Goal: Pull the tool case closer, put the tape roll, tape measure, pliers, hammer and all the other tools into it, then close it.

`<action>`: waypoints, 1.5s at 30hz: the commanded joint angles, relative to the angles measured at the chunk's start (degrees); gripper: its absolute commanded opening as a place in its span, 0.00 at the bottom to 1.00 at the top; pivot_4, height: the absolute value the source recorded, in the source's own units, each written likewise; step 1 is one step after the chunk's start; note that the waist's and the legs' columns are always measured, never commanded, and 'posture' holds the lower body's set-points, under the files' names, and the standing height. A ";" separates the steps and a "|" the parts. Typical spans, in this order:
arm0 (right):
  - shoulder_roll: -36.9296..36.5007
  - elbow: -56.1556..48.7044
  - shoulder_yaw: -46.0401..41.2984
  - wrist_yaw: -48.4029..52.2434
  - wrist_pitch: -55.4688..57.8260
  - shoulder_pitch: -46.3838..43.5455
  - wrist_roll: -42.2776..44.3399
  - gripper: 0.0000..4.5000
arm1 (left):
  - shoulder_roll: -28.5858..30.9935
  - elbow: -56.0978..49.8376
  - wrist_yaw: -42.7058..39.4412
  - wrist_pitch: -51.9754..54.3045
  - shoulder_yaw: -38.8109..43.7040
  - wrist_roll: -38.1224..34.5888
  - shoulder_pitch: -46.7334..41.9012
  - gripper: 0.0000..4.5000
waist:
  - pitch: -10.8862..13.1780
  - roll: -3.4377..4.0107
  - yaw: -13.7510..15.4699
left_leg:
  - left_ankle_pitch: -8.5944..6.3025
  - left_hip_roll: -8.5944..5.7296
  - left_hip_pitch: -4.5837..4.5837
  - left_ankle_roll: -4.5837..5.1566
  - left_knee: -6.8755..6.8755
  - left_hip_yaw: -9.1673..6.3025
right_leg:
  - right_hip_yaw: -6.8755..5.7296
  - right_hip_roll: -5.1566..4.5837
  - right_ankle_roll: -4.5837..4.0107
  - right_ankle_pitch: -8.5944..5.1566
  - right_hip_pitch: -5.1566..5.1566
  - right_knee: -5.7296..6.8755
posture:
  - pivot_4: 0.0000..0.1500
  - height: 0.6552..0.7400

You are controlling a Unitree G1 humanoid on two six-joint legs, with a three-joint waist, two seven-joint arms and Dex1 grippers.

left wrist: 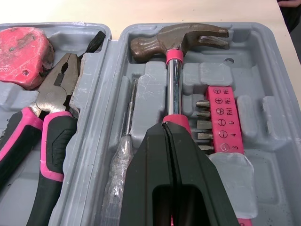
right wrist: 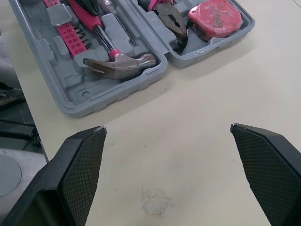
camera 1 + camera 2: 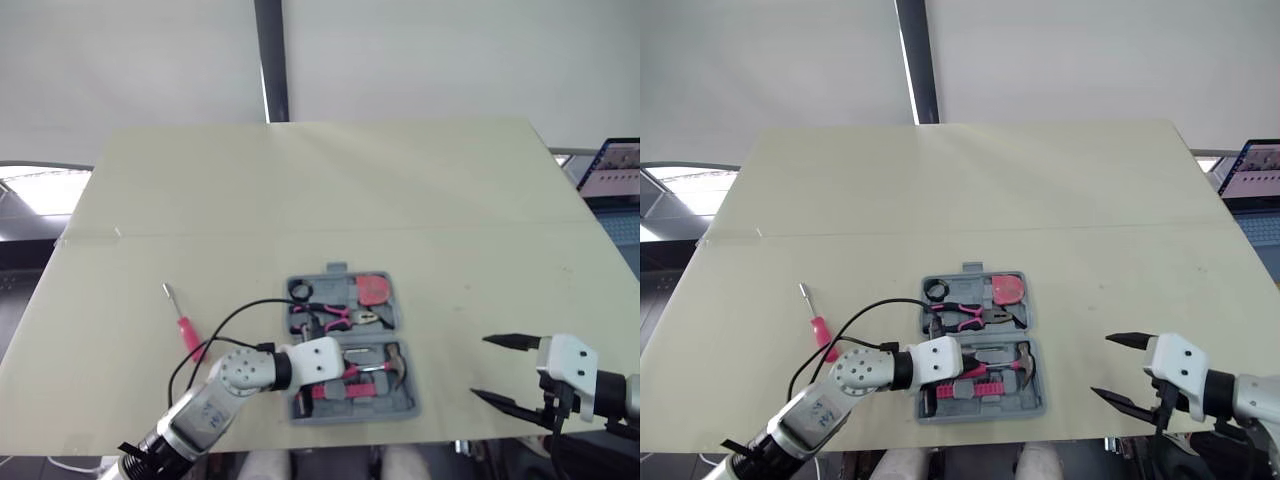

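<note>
My left pincer [image 1: 165,128], closed and empty above the hammer [image 1: 175,70], is nearer than my wide-open right pincer [image 3: 480,366] to the screwdriver [image 3: 186,328], which points away to its left.

left tool [image 1: 167,131] closed above hammer [image 1: 175,44] handle | pliers [image 1: 52,101] alongside | case [image 1: 277,80] open

Bright, even light fell over the bench [image 3: 300,200]; shadows were soft and faint, with slight glare on the chrome of the hammer [image 1: 175,89].

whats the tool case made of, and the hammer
The tool case looks like moulded grey plastic: matte, scuffed, with shaped recesses. The hammer has a dull, brownish, worn head, likely steel, a shiny chromed shaft with mirror glints, and a pink grip, probably rubber or plastic.
</note>
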 commanded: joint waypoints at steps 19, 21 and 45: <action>0.04 -1.64 -1.84 -0.69 -0.58 1.32 0.08 1.00 | -0.70 8.51 -1.58 -1.91 -3.49 3.54 4.28 0.01 | -0.27 0.19 0.06 | 0.00 0.00 0.21 0.00 -0.09 0.01 | 0.00 0.00 0.00 0.00 0.22 -0.08 | 1.00 0.95; 0.03 -1.75 -1.90 -0.75 -0.56 1.43 0.09 1.00 | -0.37 8.90 -1.66 -2.11 -3.92 4.32 4.78 0.01 | -0.28 0.20 -0.02 | 0.00 0.00 0.70 0.00 -0.30 0.04 | -0.01 0.00 0.00 0.00 0.67 -0.25 | 1.00 0.95; 0.33 -2.77 -1.37 -1.20 0.19 1.22 0.38 1.00 | -2.43 16.95 -1.96 -6.38 -3.51 5.02 5.27 0.01 | -1.44 0.33 0.30 | -0.03 0.00 1.04 0.04 -0.45 0.02 | -0.03 0.00 0.00 0.00 1.07 -0.47 | 1.00 0.95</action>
